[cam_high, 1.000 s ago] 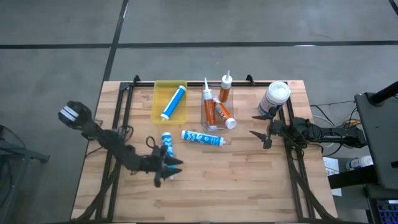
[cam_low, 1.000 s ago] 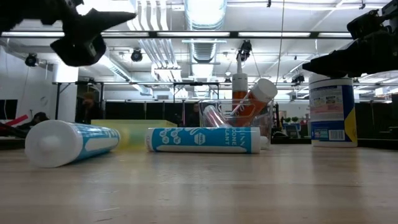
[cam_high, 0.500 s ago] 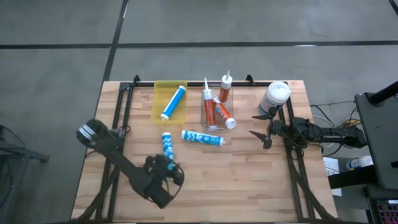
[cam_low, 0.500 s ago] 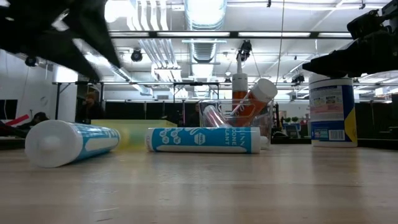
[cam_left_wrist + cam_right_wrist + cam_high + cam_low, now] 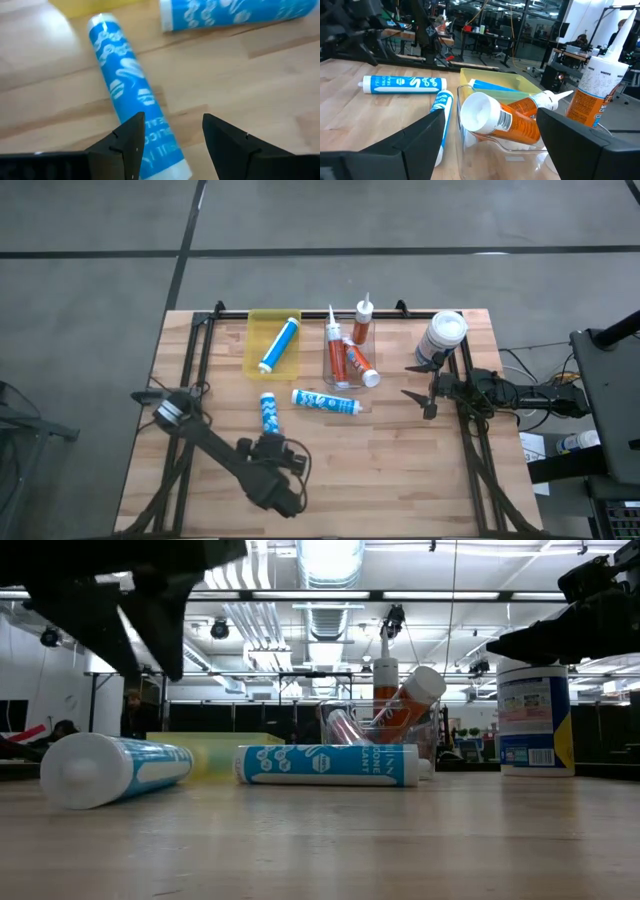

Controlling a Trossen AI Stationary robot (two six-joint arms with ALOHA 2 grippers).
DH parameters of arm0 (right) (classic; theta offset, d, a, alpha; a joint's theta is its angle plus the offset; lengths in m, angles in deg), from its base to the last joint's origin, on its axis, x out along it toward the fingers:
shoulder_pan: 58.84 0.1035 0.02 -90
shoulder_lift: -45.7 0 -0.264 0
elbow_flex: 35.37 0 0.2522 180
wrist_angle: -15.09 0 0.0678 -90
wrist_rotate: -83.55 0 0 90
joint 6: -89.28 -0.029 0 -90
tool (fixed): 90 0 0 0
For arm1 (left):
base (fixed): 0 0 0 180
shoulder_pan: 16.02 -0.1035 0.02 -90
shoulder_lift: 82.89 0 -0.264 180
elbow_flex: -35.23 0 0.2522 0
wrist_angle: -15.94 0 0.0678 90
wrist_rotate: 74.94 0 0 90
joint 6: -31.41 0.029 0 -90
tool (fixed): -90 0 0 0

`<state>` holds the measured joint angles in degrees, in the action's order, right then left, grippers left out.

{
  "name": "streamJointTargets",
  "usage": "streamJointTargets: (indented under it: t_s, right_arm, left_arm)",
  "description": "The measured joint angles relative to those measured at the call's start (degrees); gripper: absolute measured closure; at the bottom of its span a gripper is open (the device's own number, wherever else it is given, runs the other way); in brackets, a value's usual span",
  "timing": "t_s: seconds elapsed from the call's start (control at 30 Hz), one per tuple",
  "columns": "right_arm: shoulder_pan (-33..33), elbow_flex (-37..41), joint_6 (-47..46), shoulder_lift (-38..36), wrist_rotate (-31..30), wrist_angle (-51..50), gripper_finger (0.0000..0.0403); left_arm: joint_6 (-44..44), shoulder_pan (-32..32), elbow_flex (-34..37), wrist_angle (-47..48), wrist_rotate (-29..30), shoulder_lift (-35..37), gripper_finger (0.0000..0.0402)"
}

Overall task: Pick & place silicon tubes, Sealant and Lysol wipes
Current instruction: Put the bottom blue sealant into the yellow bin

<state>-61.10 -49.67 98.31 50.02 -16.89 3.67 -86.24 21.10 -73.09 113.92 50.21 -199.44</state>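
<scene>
One tube lies in the yellow bin (image 5: pixel 254 356), two silicone tubes (image 5: pixel 268 413) remain at 12 o'clock of my half-open, empty left gripper (image 5: pixel 172 125), and my spread right gripper (image 5: pixel 410 380) waits at 7 o'clock of the unmoved Lysol wipes (image 5: pixel 443 335).

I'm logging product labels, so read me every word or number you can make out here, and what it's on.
"...ONE" / "...ANT": blue-and-white tube lying on the table, low view, only partly legible.
Lysol wipes label: too small to read.
Orange tubes: print blurred.
Other blue tube: lettering blurred.
</scene>
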Motion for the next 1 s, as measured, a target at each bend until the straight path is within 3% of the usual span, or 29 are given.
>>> streamJointTargets:
  t_s: [0.27, 0.37, 0.67, 1.0]
  right_arm:
    - [0.00, 0.00, -0.01, 0.02, 0.00, -0.01, 0.0080]
    - [0.00, 0.00, -0.02, 0.02, 0.00, -0.01, 0.0081]
    - [0.00, 0.00, 0.01, 0.05, 0.01, -0.03, 0.0092]
    - [0.00, 0.00, 0.00, 0.35, 0.01, -0.01, 0.0082]
  left_arm:
    - [-2.46, -1.33, 4.14, 0.20, -3.46, -0.55, 0.0210]
    - [-0.88, -2.86, 8.59, -5.54, -6.69, -0.55, 0.0210]
    - [8.53, -9.91, 25.52, -30.59, -7.92, 0.51, 0.0208]
    - [11.86, -10.16, 24.27, -32.15, -7.10, 1.05, 0.0204]
